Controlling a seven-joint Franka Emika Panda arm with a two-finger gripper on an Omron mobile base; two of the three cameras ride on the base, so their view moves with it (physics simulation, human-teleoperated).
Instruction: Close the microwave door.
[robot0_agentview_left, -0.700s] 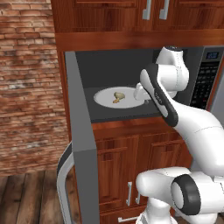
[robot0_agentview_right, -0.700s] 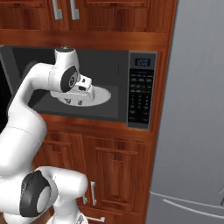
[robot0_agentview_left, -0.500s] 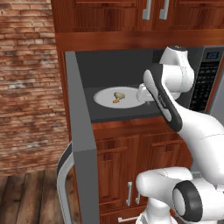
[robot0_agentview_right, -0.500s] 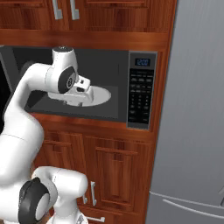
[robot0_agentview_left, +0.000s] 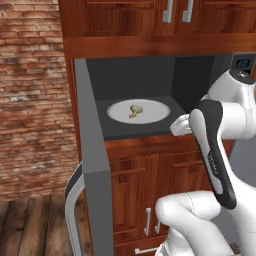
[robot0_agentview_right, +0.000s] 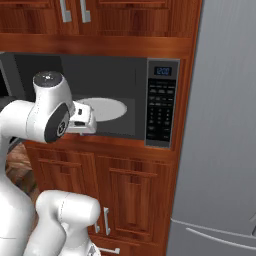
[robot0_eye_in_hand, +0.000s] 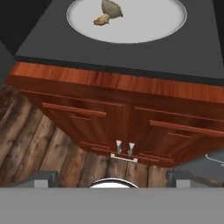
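Matt grey microwave door (robot0_agentview_left: 94, 165), glossy brown wooden cabinets (robot0_agentview_left: 145, 180).

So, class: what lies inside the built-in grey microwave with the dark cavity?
A round white plate sits on the microwave floor, bearing a small tan-brown food item. In the right base view the arm covers the plate's left part.

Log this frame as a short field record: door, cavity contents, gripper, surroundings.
microwave door: swung wide open, silver handle on its outer side
microwave: cavity exposed, keypad panel at right
white plate: in cavity, small tan food item on it
gripper: fingertips apart, holding nothing, in front of the cavity
surroundings: wooden cabinets below, fridge right, brick wall left
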